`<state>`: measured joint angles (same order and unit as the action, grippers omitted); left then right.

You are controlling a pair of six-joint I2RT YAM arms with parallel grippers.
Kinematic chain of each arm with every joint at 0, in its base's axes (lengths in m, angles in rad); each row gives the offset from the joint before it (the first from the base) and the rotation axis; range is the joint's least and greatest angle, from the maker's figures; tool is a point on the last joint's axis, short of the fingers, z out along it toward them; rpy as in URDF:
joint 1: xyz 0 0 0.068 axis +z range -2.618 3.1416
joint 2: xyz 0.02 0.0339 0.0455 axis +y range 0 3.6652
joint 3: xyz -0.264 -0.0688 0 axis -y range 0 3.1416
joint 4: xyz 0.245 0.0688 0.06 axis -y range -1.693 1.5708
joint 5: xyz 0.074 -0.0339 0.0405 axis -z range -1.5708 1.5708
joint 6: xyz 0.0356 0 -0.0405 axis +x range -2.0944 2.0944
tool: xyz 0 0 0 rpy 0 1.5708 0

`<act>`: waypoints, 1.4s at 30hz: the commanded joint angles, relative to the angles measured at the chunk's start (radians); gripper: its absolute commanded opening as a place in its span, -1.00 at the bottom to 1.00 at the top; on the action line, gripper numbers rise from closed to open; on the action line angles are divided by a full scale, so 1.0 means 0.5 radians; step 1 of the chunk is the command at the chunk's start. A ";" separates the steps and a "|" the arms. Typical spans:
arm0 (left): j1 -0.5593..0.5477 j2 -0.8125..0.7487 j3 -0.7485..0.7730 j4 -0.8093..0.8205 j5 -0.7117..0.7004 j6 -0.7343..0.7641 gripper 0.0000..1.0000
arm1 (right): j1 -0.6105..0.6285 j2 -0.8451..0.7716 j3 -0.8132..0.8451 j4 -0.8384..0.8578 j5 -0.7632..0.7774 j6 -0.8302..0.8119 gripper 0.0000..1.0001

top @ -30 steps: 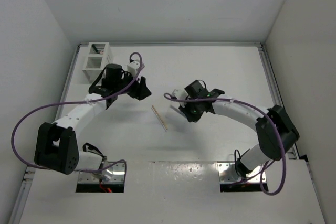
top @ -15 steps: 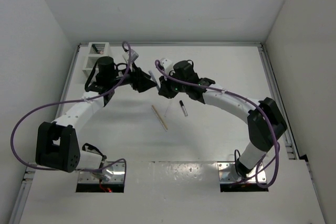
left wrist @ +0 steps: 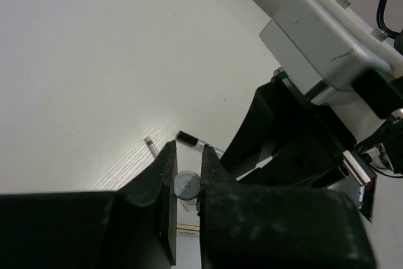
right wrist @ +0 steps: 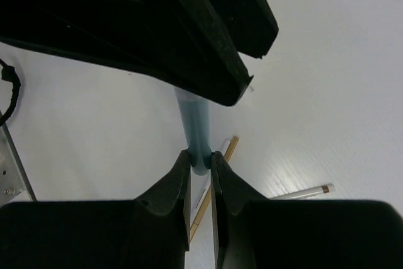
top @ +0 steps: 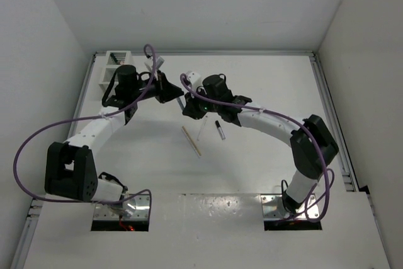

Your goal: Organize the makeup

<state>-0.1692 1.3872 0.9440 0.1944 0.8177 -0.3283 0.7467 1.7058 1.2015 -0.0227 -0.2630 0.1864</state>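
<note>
Mid-air handover above the table (top: 264, 80). At far left, the white slatted box (top: 116, 67) sits by the back corner. My left gripper (left wrist: 187, 160) has its fingers pressed on the round end of the pale blue stick (right wrist: 194, 124), though from this angle I can't swear the pinch is firm. My right gripper (right wrist: 200, 159) is clamped on the stick's other end. To do this well, I'd release the right side only once the left's hold is sure, then draw the arms apart along the stick's axis. Below lie the tan wooden stick (top: 191, 140), a white stick (right wrist: 302, 191) and, rightmost, the black stick (top: 220, 130). There is open tabletop on both sides, and the walls stand well off.
</note>
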 commanded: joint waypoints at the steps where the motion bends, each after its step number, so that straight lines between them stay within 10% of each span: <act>1: 0.044 0.027 0.081 0.047 -0.154 0.141 -0.91 | 0.001 0.000 0.103 0.107 -0.109 0.066 -1.00; 3: 0.044 0.045 0.106 0.004 -0.172 0.169 -1.00 | 0.001 0.046 0.137 0.098 -0.133 0.078 -0.94; 5: 0.099 0.045 0.158 -0.020 -0.218 0.224 -1.00 | -0.036 0.092 0.205 0.052 -0.170 0.100 -0.16; 9: 0.215 0.134 0.366 -0.137 -0.408 0.389 -1.00 | -0.122 0.129 0.220 0.036 -0.180 0.170 0.10; 11: 0.258 0.207 0.446 -0.161 -0.433 0.408 -1.00 | -0.183 0.144 0.208 0.033 -0.183 0.231 0.99; 23: 0.568 0.952 1.382 -0.005 -1.386 0.896 -1.00 | -0.484 0.218 0.290 -0.129 -0.177 0.109 1.00; 37: 0.713 1.484 1.690 0.068 -1.381 0.868 -1.00 | -0.647 0.494 0.650 -0.393 -0.137 0.054 1.00; 42: 0.713 1.453 1.662 -0.030 -1.234 0.868 0.26 | -0.674 0.512 0.705 -0.482 -0.124 0.060 1.00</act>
<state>0.1795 2.1590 1.7695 0.1661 0.1387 0.1143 0.4210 1.9533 1.5021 -0.2386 -0.3363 0.2272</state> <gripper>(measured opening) 0.556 0.996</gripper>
